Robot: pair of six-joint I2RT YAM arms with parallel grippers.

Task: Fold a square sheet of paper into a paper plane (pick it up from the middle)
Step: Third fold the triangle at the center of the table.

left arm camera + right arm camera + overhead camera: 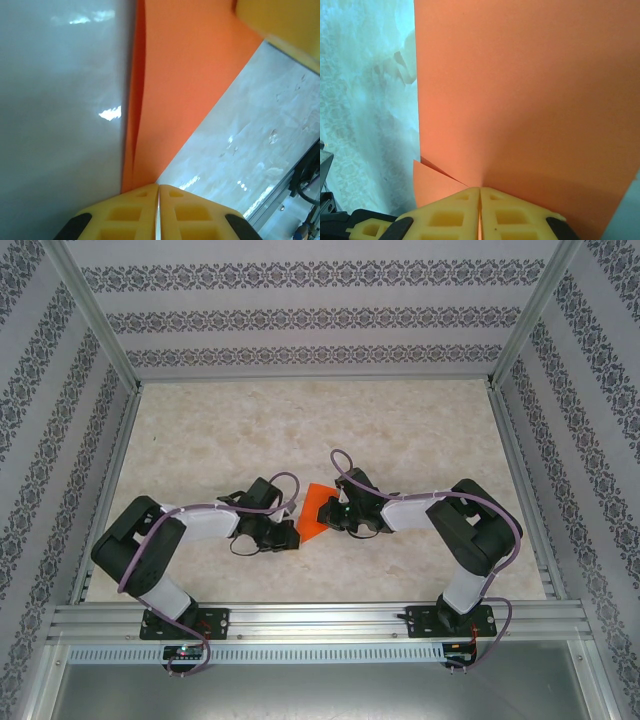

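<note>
From above, the orange paper (pixel 314 510) is seen triangular toward the table's (pixel 200 430) near edge; close up, it is pressed down by the left gripper (pixel 158 187) and right gripper (pixel 480 189).

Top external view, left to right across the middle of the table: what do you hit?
Left arm's elbow → left gripper → orange paper → right gripper → right arm's elbow.
</note>
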